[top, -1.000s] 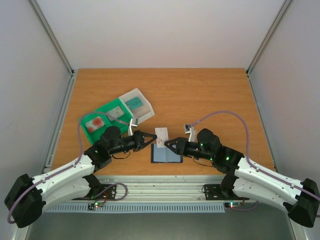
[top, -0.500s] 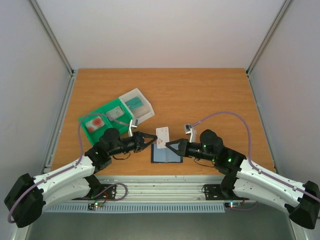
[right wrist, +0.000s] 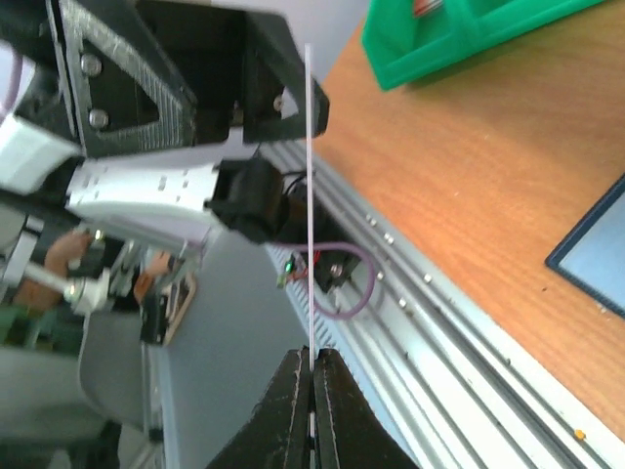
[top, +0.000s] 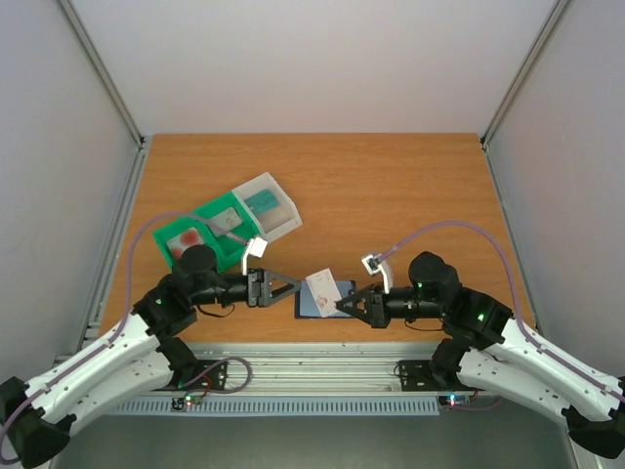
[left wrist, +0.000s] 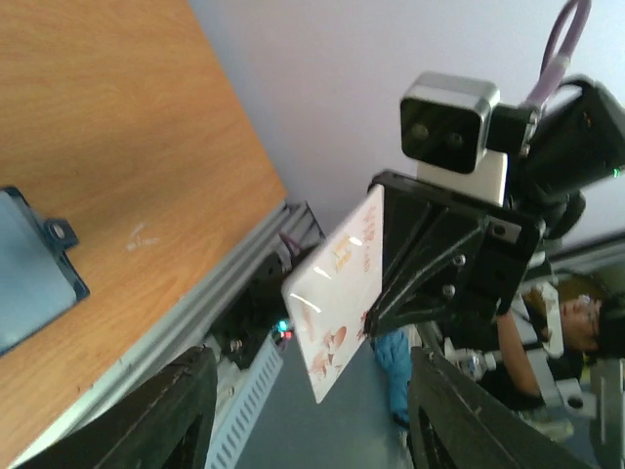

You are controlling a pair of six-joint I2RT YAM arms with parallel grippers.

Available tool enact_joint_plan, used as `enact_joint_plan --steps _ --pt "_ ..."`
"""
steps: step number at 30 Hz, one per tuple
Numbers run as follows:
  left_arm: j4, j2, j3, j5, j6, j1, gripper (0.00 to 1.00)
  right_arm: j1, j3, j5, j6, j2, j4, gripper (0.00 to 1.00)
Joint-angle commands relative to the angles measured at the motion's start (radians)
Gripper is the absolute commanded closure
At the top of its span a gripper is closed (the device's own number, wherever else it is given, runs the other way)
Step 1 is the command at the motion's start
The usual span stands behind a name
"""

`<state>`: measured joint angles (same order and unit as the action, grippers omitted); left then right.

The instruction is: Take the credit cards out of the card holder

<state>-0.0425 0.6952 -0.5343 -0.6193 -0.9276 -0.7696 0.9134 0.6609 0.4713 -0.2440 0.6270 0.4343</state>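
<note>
1. The credit card, pale with reddish print, is held tilted above the card holder, its lower edge clenched in the right end effector.
2. It looks light, stiff and slick, so an edge pinch suits it.
3. The print is too blurred to read, possibly a picture.
4. The left end effector is released, near the card, over the surface.

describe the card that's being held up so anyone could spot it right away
On the wooden table, go to the near edge between the two arms, where the dark card holder lies. Just above it the right fingers pinch a card in the air: white with reddish marks, unlike the teal card in the tray.
</note>
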Motion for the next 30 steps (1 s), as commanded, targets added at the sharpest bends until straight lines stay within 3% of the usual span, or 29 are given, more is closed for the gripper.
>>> enact_joint_plan --steps 1,10,16,23,25,30 --pt "-0.281 -0.01 -0.101 -0.128 0.205 -0.002 0.45 -0.002 0.07 0.208 0.137 0.025 0.129 0.99" --pt "-0.428 -0.015 -0.176 -0.205 0.323 -0.003 0.53 -0.003 0.142 0.374 0.188 0.095 0.16 0.99" --pt "-0.391 -0.011 -0.157 -0.256 0.317 -0.002 0.61 -0.002 0.132 0.403 0.167 0.109 0.112 0.99" --pt "-0.327 -0.001 -0.13 -0.323 0.286 -0.002 0.63 -0.002 0.123 0.419 0.161 0.146 0.086 0.99" --pt "-0.322 0.005 -0.126 -0.333 0.285 -0.002 0.68 -0.002 0.118 0.424 0.157 0.154 0.074 0.99" --pt "-0.308 0.023 -0.117 -0.361 0.274 -0.003 0.92 -0.001 0.11 0.429 0.159 0.174 0.058 0.99"
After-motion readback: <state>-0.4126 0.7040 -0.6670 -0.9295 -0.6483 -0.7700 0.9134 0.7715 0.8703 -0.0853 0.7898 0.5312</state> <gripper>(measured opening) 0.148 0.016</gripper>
